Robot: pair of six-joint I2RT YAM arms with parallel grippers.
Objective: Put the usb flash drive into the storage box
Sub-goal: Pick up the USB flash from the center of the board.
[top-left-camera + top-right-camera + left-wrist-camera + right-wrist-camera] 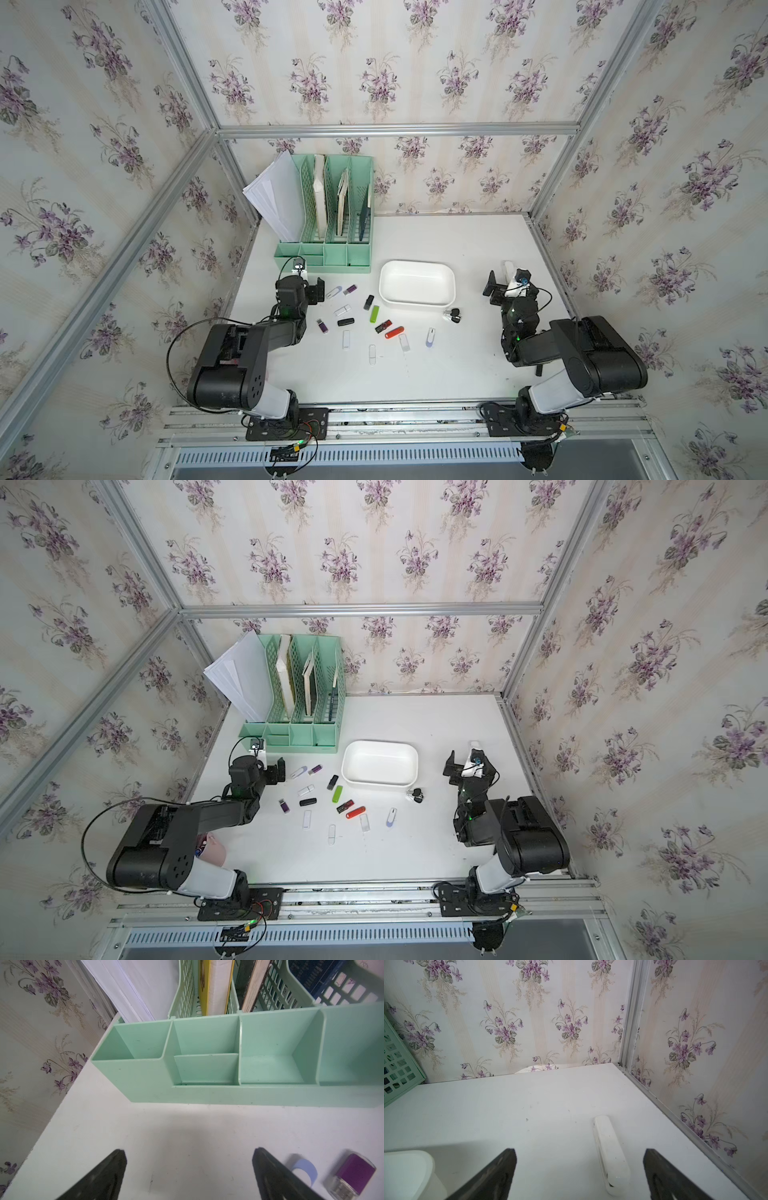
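Left gripper (189, 1152) and right gripper (580, 1151) both spread wide, gripping nothing; usb flash drives (394, 332) scattered loose on the white table (436, 374) between the arms, just beside the storage box (417, 263).

A: Between left fingers (104, 1178): bare counter (187, 1136). Straight ahead, green organizer (207, 1093) blocks.

B: Outside one finger, lilac drive (301, 1167) just beside it, purple drive (353, 1174) beyond. Right fingers (492, 1176)?

A: White stick (610, 1153) lies between them, nearer one. Outside the other, storage box (406, 1167) rim. Ahead, counter open to the wall (529, 1022).
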